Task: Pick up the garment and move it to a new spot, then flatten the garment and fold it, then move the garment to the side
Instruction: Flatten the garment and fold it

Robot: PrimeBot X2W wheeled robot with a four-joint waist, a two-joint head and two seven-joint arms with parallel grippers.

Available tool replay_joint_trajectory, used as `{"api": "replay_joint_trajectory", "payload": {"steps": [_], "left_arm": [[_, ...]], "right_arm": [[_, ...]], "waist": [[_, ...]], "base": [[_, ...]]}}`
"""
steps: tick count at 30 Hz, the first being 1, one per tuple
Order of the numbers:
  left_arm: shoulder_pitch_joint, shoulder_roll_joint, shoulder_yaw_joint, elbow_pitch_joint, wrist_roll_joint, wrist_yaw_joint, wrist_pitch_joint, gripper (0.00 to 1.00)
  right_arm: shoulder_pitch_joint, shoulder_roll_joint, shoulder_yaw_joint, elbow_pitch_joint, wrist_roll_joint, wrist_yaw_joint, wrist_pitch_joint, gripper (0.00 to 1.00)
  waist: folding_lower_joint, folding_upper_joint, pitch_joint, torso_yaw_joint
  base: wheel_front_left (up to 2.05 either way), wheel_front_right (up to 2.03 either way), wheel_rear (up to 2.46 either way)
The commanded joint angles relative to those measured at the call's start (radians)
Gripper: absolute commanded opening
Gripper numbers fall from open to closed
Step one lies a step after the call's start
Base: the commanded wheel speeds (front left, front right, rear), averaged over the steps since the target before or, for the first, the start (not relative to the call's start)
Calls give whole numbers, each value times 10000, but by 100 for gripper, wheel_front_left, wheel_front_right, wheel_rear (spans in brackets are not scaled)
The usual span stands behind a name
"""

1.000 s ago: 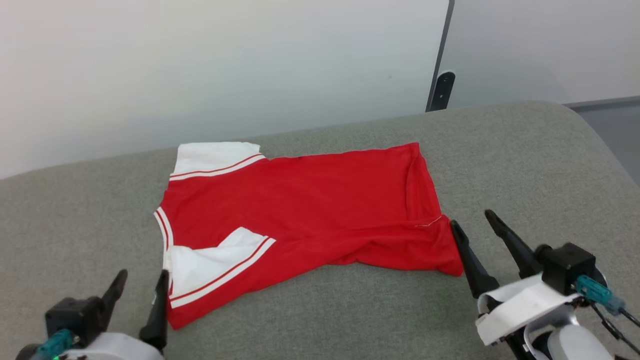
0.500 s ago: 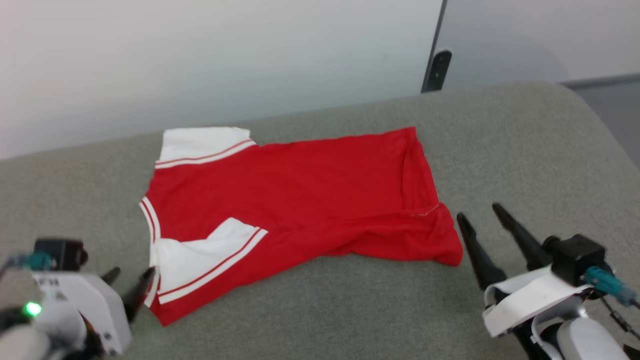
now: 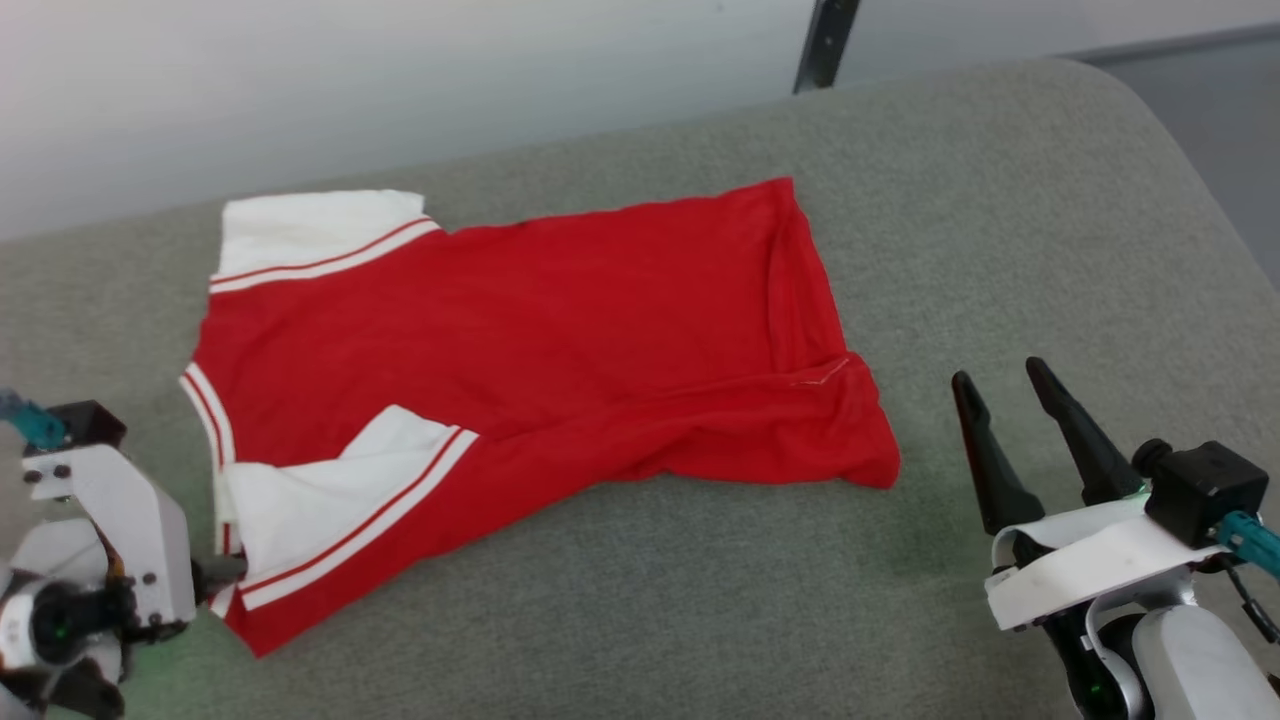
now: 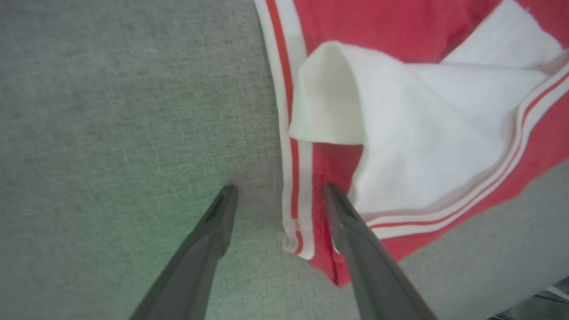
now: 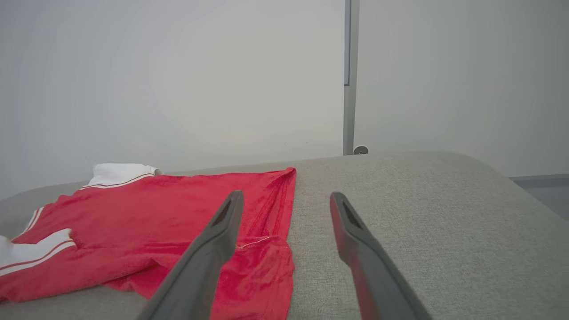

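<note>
The left gripper (image 4: 279, 189), jaws wide and empty, straddles the red jersey (image 3: 520, 330) at its striped corner; the right gripper (image 3: 998, 372), equally wide and empty, sits off the hem.

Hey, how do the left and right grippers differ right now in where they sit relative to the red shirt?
The left gripper straddles the garment's striped trim beside the near white sleeve. The right gripper stands apart from the hem, over bare grey cushion. The left gripper points down at the fabric, while the right gripper points forward along the cushion. Both are open and hold nothing.
</note>
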Motion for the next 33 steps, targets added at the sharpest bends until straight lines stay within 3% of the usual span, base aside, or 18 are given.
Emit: {"api": "replay_joint_trajectory", "payload": {"steps": [1,11,12,13,16,22,27,32,33], "left_arm": [[-188,2,-26,34,-92,188,314,100],[-84,-408,-288,131,-798,1508,1903,100],[-49,-502,-298,-66,-963,1927,2237,100],[-49,-502,-298,-66,-963,1927,2237,100],[-15,-508,-395,-573,-1097,2535,2726,100],[-165,-281,153,-1392,-1426,3176,2697,100],[-141,124,174,-1706,-1151,3006,2534,100],[-3,-350,-153,-1340,-815,2630,2085,100],[-3,-514,-175,-1180,-805,2586,1965,88]], "right_arm": [[-102,104,-92,37,53,-15,-47,100],[-255,213,-266,153,242,-15,67,100],[-240,262,-301,197,308,-15,134,100],[-240,262,-301,197,308,-15,134,100],[-262,257,-347,216,318,-15,171,100],[-266,328,-328,261,319,-15,259,100],[-300,377,-327,240,436,-15,326,100],[-388,341,-265,234,396,-15,355,100],[-409,340,-250,232,391,-15,385,100]], "waist": [[-1,-1,228,-198],[-1,-1,477,-226],[-1,-1,496,-203],[-1,-1,496,-203],[-1,-1,522,-138],[-1,-1,559,-3],[-1,-1,624,80],[-1,-1,645,123],[-1,-1,643,125]], "base": [[0,0,0],[0,0,0],[0,0,0],[0,0,0],[0,0,0],[0,0,0],[0,0,0],[0,0,0],[0,0,0]]}}
